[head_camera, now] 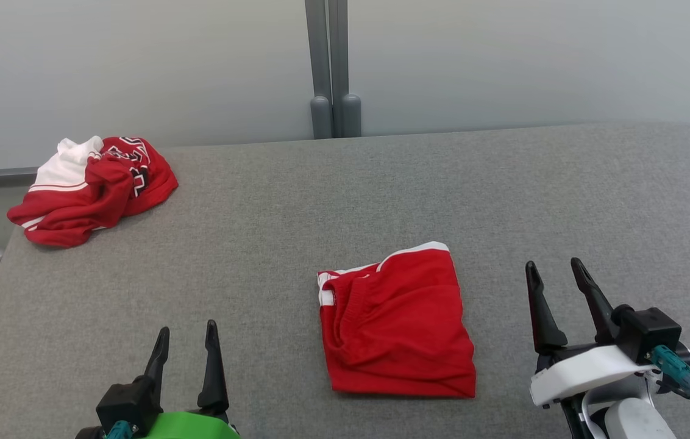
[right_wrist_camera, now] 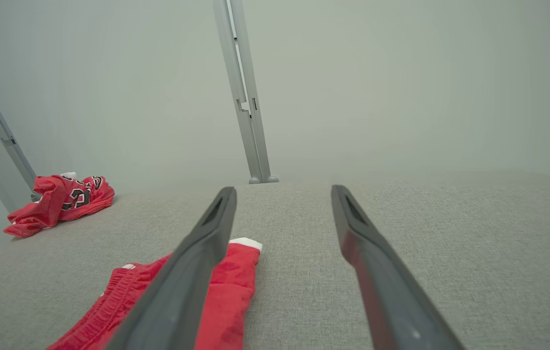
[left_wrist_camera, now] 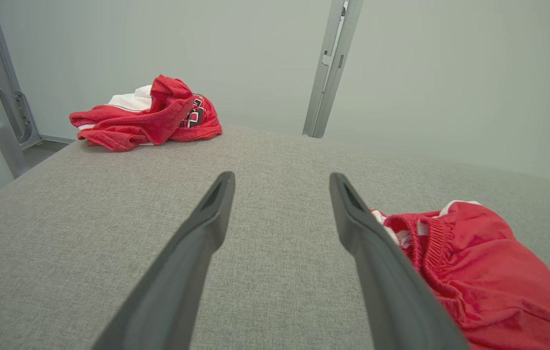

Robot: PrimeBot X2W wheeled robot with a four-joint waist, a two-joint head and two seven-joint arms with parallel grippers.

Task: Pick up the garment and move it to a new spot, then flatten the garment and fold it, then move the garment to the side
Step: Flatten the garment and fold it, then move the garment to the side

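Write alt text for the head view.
A folded red fabric garment with white trim lies on a grey cloth-covered table, between the open left gripper and the open right gripper, touched by neither. A crumpled red and white jersey sits at the table's far left corner.

On the desk (head_camera: 503,195): two garments, well apart.
Centre front, slightly right: folded shorts (head_camera: 397,326), flat on the desk near its front edge.
Far left corner: crumpled jersey (head_camera: 92,189), heaped at the desk's left edge.
Front left: left pincer (head_camera: 188,329), left of the shorts and apart from them.
Front right: right pincer (head_camera: 553,262), right of the shorts and apart from them; the shorts lie between the two pincers.
Behind the desk: wall (head_camera: 138,61), with an upright post (head_camera: 333,67) at the far edge, near centre.
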